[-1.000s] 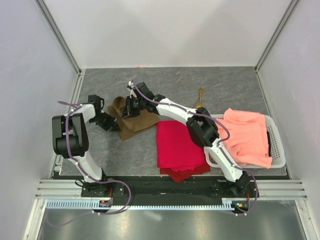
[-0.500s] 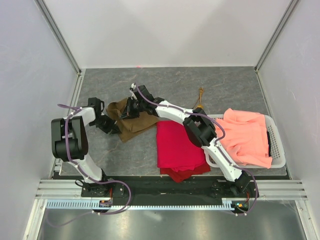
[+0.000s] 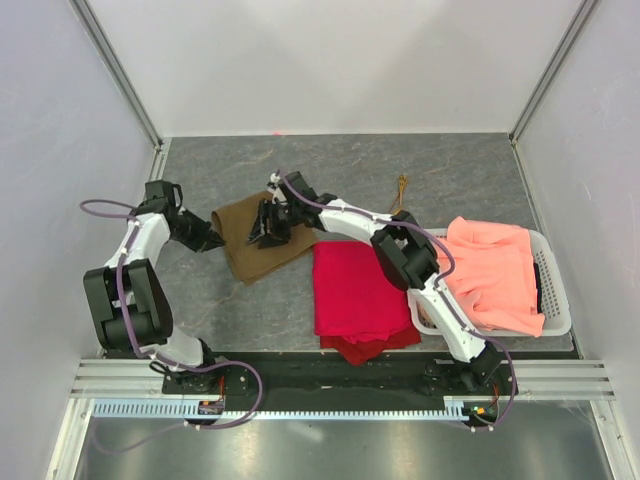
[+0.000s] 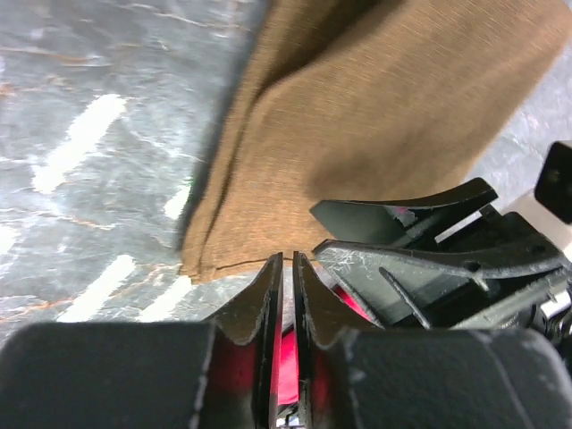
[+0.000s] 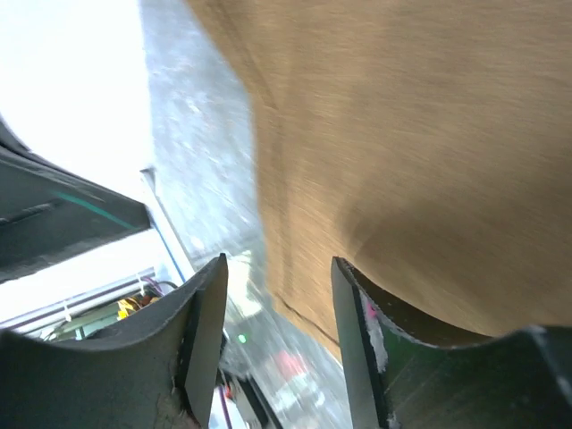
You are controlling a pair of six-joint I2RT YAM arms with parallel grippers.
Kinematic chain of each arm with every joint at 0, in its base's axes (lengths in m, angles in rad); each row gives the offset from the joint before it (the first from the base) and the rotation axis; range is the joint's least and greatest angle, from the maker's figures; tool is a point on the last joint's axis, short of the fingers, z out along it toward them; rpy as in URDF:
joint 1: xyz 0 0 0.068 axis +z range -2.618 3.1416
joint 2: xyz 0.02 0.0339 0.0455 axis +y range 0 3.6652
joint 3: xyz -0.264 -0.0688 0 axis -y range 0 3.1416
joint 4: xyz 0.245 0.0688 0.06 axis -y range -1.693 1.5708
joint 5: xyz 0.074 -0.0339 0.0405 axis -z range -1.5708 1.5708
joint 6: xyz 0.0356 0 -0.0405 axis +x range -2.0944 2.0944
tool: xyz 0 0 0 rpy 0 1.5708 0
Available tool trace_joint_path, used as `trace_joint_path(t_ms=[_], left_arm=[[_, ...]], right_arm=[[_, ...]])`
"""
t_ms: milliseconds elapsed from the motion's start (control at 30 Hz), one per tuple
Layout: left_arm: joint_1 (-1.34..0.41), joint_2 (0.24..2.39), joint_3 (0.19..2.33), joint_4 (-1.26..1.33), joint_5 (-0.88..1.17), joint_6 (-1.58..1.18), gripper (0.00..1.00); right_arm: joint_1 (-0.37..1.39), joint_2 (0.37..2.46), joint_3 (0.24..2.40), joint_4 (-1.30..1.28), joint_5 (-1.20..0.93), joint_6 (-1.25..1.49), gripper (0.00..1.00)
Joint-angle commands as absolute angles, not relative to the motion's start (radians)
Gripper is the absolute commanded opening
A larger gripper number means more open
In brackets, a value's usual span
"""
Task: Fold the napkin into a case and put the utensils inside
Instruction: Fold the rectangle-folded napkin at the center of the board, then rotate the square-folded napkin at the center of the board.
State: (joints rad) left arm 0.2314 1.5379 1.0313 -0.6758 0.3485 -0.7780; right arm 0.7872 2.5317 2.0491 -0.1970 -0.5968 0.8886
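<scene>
1. Start with the grey table [image 3: 450, 165]: everything you are working with sits on it.
2. Over on your right, the white basket [image 3: 558, 287] holds a salmon-orange cloth [image 3: 495, 270] heaped over its rim.
3. Just left of the basket lies the red cloth [image 3: 355, 290], spread towards the near edge.
4. Now your napkin [image 3: 255, 258]: an olive-brown slanted oblong flat on the table, between the two grippers, its right edge just beside the red cloth.
5. Your right gripper [image 3: 268, 232] hangs over the napkin's far half. The wrist view shows its fingers [image 5: 207, 331] spread wide, with fabric below them and nothing gripped.
6. Your left gripper [image 3: 212, 240] sits at the napkin's left edge. Its fingers [image 4: 268, 295] leave only a thin slit, tips right at the hem, and you cannot tell whether they nip the cloth.
7. Smallest of all, the gold utensils [image 3: 401, 187] lie beyond the basket's far left corner, well apart from the napkin.
</scene>
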Motion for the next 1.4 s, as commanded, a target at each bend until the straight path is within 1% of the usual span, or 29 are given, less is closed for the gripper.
trace_joint_path(t_ms=[0, 100, 133, 200, 233, 300, 400, 500, 633, 733, 833, 867, 900, 1000, 1033, 1067, 1133, 1267, 1367], left_arm=[[0.157, 1.58, 1.101, -0.666, 0.406, -0.724, 0.15], [0.072, 1.65, 1.158, -0.661, 0.422, -0.732, 0.14], [0.058, 1.698, 1.173, -0.66, 0.417, -0.741, 0.13], [0.028, 1.738, 1.202, -0.649, 0.382, -0.752, 0.13], [0.022, 1.787, 1.212, -0.644, 0.376, -0.756, 0.12], [0.023, 1.836, 1.249, -0.646, 0.358, -0.753, 0.1], [0.021, 1.91, 1.284, -0.666, 0.325, -0.742, 0.1], [0.021, 1.944, 1.27, -0.673, 0.305, -0.738, 0.09], [0.02, 1.942, 1.212, -0.701, 0.276, -0.744, 0.11], [0.018, 1.902, 1.105, -0.704, 0.282, -0.776, 0.11], [0.012, 1.846, 1.02, -0.7, 0.313, -0.811, 0.11], [-0.02, 1.812, 1.003, -0.699, 0.319, -0.827, 0.11], [-0.041, 1.792, 0.99, -0.699, 0.327, -0.831, 0.11], [-0.055, 1.7, 0.953, -0.698, 0.345, -0.856, 0.13], [-0.054, 1.677, 0.96, -0.709, 0.338, -0.851, 0.14], [-0.054, 1.652, 0.972, -0.718, 0.333, -0.845, 0.15], [-0.051, 1.6, 1.026, -0.741, 0.33, -0.812, 0.18], [-0.034, 1.569, 1.103, -0.813, 0.259, -0.743, 0.18], [-0.002, 1.627, 1.126, -0.818, 0.273, -0.707, 0.16]], right_arm=[[0.675, 2.382, 1.994, -0.355, -0.58, 0.749, 0.58], [0.638, 2.346, 1.95, -0.449, -0.539, 0.654, 0.49], [0.635, 2.335, 1.944, -0.471, -0.529, 0.608, 0.41], [0.632, 2.329, 1.925, -0.515, -0.497, 0.568, 0.31], [0.632, 2.326, 1.921, -0.523, -0.488, 0.54, 0.23], [0.632, 2.327, 1.904, -0.535, -0.451, 0.525, 0.19], [0.632, 2.348, 1.898, -0.538, -0.417, 0.499, 0.1], [0.63, 2.387, 1.928, -0.538, -0.397, 0.482, 0.06], [0.629, 2.428, 2.005, -0.545, -0.298, 0.448, 0.05], [0.63, 2.467, 2.083, -0.542, -0.233, 0.394, 0.06], [0.629, 2.517, 2.178, -0.529, -0.174, 0.341, 0.08], [0.63, 2.548, 2.207, -0.532, -0.16, 0.328, 0.09], [0.629, 2.56, 2.267, -0.532, -0.155, 0.33, 0.1], [0.626, 2.576, 2.354, -0.549, -0.178, 0.371, 0.14], [0.626, 2.566, 2.356, -0.552, -0.189, 0.383, 0.16], [0.627, 2.531, 2.35, -0.557, -0.205, 0.399, 0.2], [0.633, 2.482, 2.289, -0.564, -0.218, 0.439, 0.22], [0.652, 2.367, 2.168, -0.572, -0.311, 0.485, 0.26], [0.672, 2.306, 2.067, -0.595, -0.359, 0.497, 0.26]])
